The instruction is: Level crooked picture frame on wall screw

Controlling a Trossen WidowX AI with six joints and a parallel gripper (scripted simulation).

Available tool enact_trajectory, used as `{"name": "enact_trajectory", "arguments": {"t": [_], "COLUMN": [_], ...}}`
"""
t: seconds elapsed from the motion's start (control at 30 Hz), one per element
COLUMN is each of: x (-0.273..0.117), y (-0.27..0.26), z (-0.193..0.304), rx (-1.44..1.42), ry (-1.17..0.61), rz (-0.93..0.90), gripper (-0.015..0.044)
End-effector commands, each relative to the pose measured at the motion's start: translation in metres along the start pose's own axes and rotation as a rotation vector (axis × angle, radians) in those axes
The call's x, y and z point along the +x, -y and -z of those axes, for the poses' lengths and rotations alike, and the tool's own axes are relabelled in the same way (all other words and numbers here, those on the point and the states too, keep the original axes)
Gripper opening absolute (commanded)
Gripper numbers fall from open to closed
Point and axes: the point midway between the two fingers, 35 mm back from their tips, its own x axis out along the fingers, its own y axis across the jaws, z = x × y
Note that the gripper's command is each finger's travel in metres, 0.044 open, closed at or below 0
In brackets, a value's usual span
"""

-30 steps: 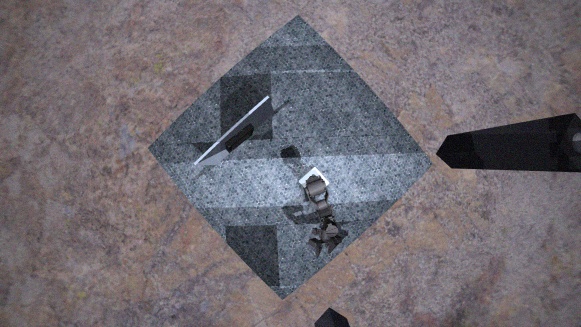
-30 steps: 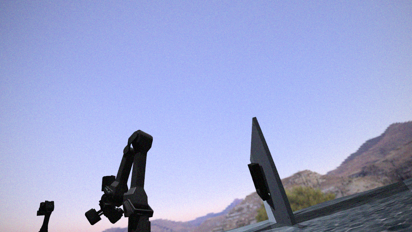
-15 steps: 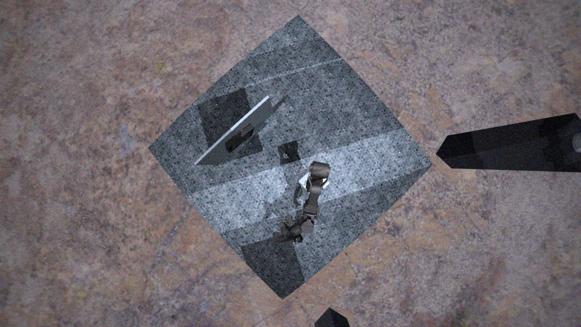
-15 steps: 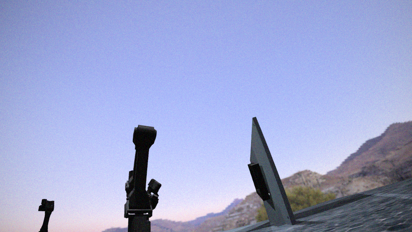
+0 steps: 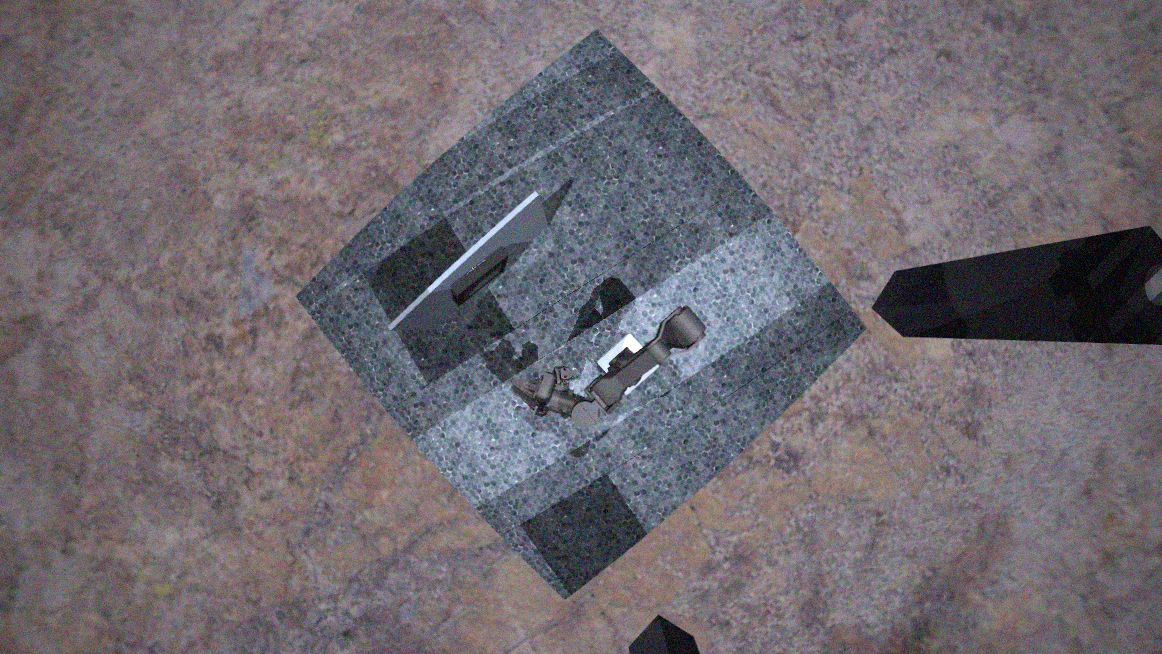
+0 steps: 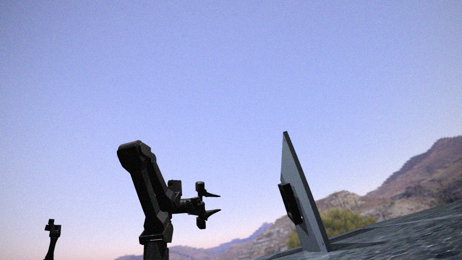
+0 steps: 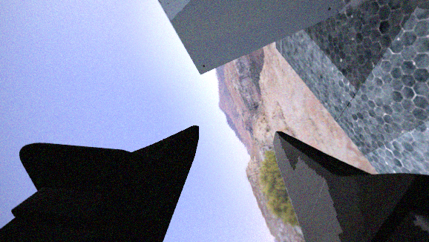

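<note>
The dark picture frame (image 5: 481, 280) (image 6: 288, 201) hangs on the face of the upright grey wall panel (image 5: 528, 223) (image 6: 292, 167) (image 7: 230, 33). It is seen from above and at a steep angle, so its tilt against level is hard to judge. The screw and the notched strip are hidden. The frame is out of the wrist view, which shows only a corner of the panel. My gripper (image 5: 517, 388) (image 6: 220, 202) (image 7: 235, 134) is open and empty. It points toward the panel side, well short of the panel and frame, with a wide gap between.
The arm's white base plate (image 5: 619, 351) stands on the speckled, tiled table top (image 5: 699, 174). A large dark shape (image 5: 1008, 284) juts in from the right, beyond the table, and a small dark block (image 5: 662, 637) is at the bottom. A thin dark stand (image 6: 53, 230) rises at far left.
</note>
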Motion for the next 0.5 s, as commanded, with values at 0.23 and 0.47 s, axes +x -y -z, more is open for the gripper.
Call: {"name": "enact_trajectory", "arguments": {"t": [0.23, 0.47], "x": [0.001, 0.001], "y": [-0.060, -0.060], "z": [-0.103, -0.103], "rx": [-0.135, -0.135], "ry": [0.465, 0.465], "rz": [-0.213, -0.213], "gripper": [0.0260, 0.0260]}}
